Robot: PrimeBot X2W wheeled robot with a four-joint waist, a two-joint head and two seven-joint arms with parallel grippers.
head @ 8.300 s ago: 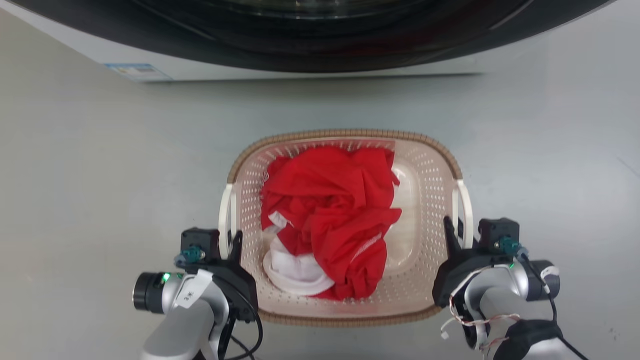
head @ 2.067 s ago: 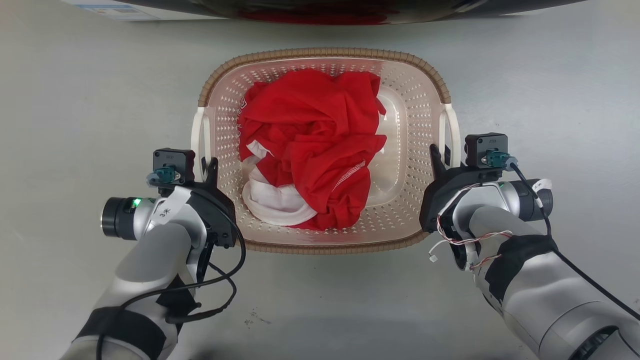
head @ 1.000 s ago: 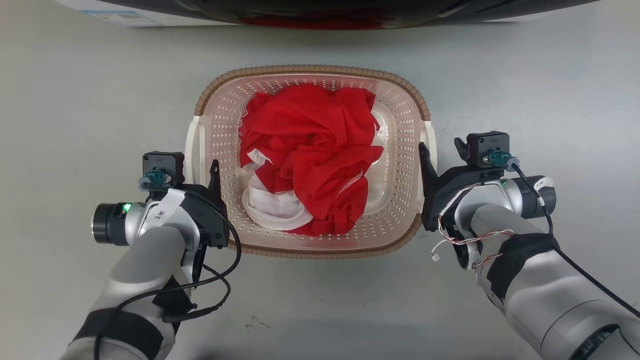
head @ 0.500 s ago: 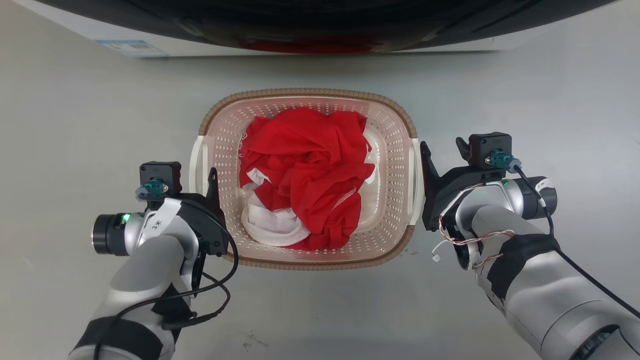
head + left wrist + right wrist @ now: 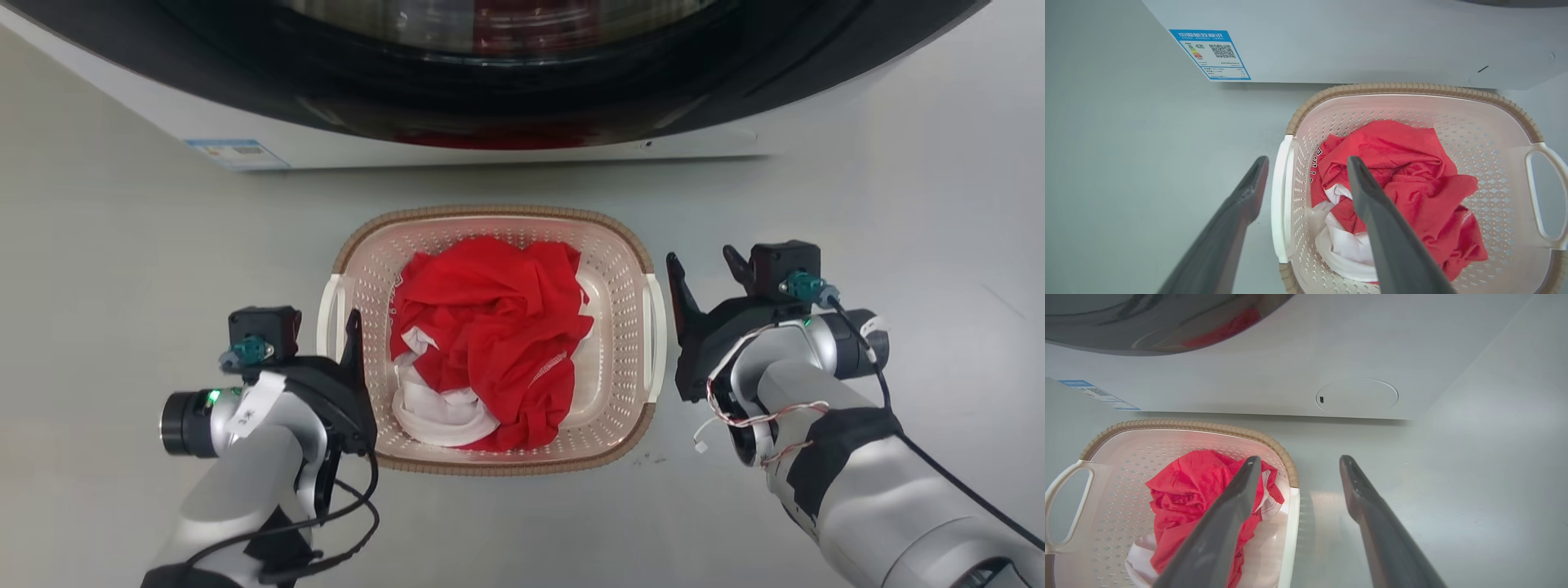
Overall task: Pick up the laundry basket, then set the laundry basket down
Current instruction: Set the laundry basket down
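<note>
Pink basket sits on the floor, set-down seemingly done; left end effector and right end effector gape wide near its handles, withdrawal under way.

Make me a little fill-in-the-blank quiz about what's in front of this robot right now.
1. The basket sits on the ____ in front of the washing machine.
2. The biggest garment in the basket is ____.
3. The left hand and the right hand are both ____, gripping nothing.
4. The basket's side handles are ____.

Missing words: floor; red; open; white.
</note>
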